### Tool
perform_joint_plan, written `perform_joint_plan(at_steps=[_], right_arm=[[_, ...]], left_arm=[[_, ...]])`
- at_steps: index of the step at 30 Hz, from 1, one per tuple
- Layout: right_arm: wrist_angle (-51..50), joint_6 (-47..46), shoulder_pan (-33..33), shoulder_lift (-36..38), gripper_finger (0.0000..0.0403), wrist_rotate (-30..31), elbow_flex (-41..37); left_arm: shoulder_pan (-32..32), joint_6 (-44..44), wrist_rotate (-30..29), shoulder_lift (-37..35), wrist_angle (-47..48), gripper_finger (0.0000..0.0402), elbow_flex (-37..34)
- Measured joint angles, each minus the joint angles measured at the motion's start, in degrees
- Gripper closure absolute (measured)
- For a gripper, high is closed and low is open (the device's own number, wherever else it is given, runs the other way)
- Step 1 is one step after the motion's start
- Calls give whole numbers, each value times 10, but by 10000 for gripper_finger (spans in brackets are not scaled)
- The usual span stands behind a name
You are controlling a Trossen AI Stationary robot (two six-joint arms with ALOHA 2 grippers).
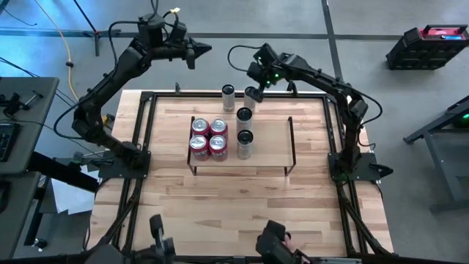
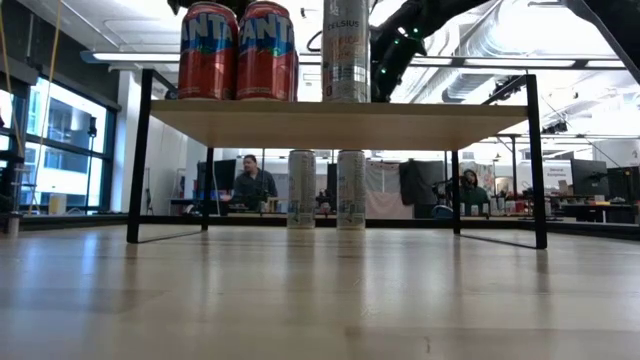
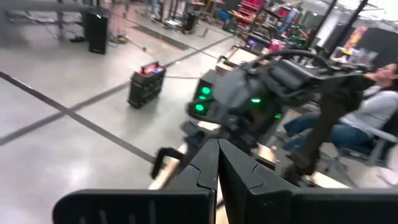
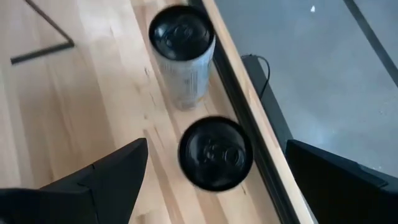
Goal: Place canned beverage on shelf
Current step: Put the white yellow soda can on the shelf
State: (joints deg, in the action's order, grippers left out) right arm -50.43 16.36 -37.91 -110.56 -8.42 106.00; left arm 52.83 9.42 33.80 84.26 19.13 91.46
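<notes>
The shelf [image 1: 267,143] stands mid-table and carries several red cans [image 1: 209,137] and two slim cans [image 1: 244,143]. Two more slim cans with black tops stand upright on the tabletop by its far edge: one [image 1: 229,95] further left and one [image 4: 214,152] beside it. My right gripper [image 4: 216,148] hovers open, tilted down over the latter can, with a finger on either side and clear of it. My left gripper [image 1: 204,50] is shut and holds nothing, up in the air beyond the table's far edge.
The table's black far rail [image 4: 249,118] runs right beside the two standing cans. The shelf's right half [image 2: 420,112] is bare board. People sit at desks in the room behind [image 2: 250,185].
</notes>
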Motion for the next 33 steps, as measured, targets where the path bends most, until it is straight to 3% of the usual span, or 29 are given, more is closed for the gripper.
perform_joint_plan(at_steps=[11, 20, 27, 33], right_arm=[[18, 2, -7, -5, 34, -12, 0], [20, 29, -7, -16, 34, -16, 0], [5, 17, -7, -40, 34, -25, 0], [-1, 106, -3, -39, 34, -4, 0]], left_arm=[[55, -130, 0, 3, 50, 401, 0], [59, -217, 0, 3, 121, 401, 0], [59, -231, 0, 3, 127, 401, 0], [61, -236, 0, 3, 133, 401, 0]])
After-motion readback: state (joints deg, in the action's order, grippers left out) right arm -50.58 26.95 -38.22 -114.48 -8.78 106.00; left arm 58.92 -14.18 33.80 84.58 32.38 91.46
